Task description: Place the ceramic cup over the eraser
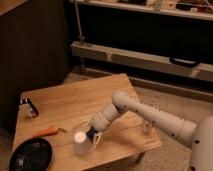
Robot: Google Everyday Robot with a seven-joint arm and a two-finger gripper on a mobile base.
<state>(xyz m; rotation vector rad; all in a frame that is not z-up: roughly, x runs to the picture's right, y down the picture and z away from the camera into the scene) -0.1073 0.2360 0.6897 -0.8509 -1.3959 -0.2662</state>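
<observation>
The ceramic cup [80,144], small, plain white and tapered, stands upright near the front edge of the wooden table [75,100]. My gripper [91,136] is low over the table, right beside the cup on its right side. A blue block [92,133] shows at the gripper's tip; I cannot tell whether it is held or lying on the table. A finger of my gripper shows just behind the cup. I cannot pick out an eraser with certainty.
An orange carrot-like thing [46,132] lies left of the cup. A black round pan [30,156] sits at the front left corner. A small dark and white object [28,107] stands at the left edge. A metal rail and shelving run behind the table.
</observation>
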